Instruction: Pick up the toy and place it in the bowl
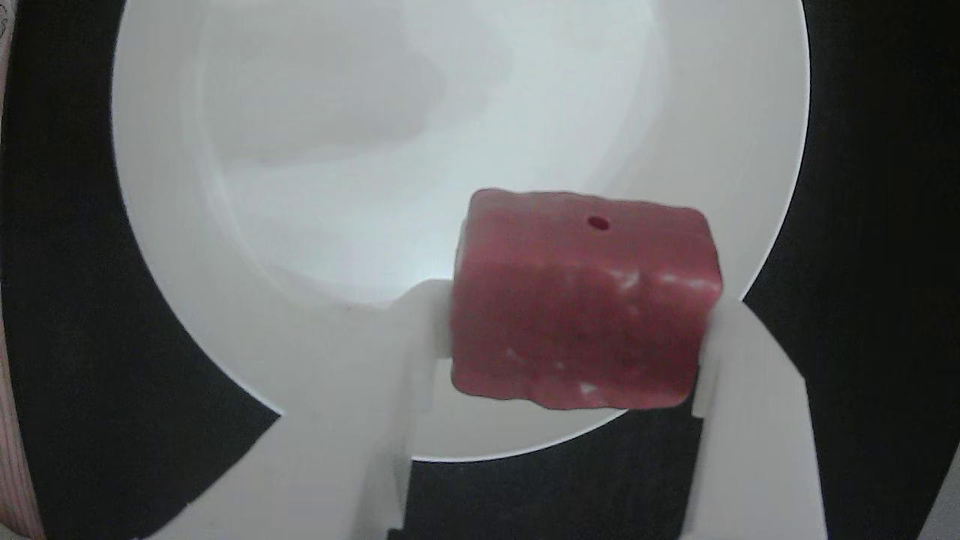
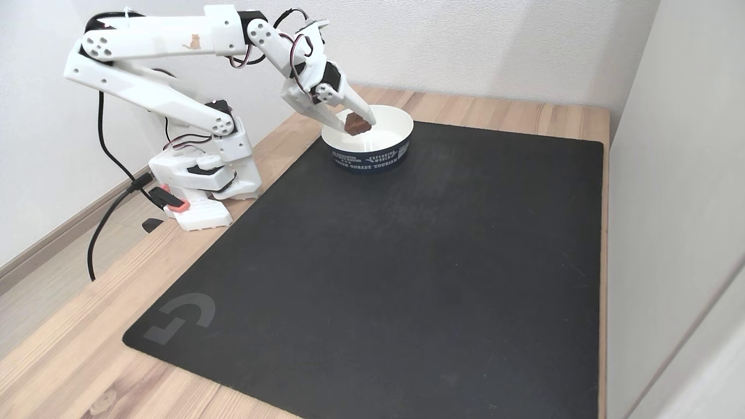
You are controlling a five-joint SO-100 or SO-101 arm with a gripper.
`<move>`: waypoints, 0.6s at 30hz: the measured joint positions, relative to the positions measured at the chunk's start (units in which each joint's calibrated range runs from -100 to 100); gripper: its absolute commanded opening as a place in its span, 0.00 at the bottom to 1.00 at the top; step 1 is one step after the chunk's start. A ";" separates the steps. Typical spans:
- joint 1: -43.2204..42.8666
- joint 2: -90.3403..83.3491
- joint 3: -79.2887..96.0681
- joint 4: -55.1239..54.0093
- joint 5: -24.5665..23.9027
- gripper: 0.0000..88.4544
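Toy clamped in the pincer above the bowl

Toy (image 1: 581,300), a small pinkish-red rounded block with a rough face flecked paler pink and a small dark hole on its upper side, sits squarely between the two white plastic fingers (image 1: 750,390) of the gripper (image 1: 577,352); the fingers press its left and right ends in the other view, so the pincer is clamped on it. Behind the block lies the pale inside of the round white bowl (image 1: 300,337), with the block over the bowl's 5 o'clock part in that view.

In the fixed view the white jointed arm (image 2: 163,99) reaches from its base at 9 o'clock towards the bowl (image 2: 390,119) at 12 o'clock of the black rectangular mat (image 2: 407,262), and the gripper (image 2: 358,123) holds the toy (image 2: 355,124) over the bowl's left part, above the rim. The bowl's outer wall is dark blue with white print; only "FOREST TOURISM" reads, the rest too small. A grey logo (image 2: 180,317) marks the mat's 7 o'clock corner. The mat lies on a light wooden table (image 2: 75,361), and a black cable (image 2: 105,233) trails from the arm's base off the table's left edge
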 measured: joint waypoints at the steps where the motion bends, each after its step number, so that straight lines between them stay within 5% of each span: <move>1: 0.00 0.00 0.00 0.00 -0.41 0.25; 11: 0.00 0.00 0.00 0.00 -1.65 0.23; 15: 0.25 -0.17 -0.19 -1.52 -1.65 0.02; 18: 5.41 -1.08 -2.83 -4.90 -1.65 0.03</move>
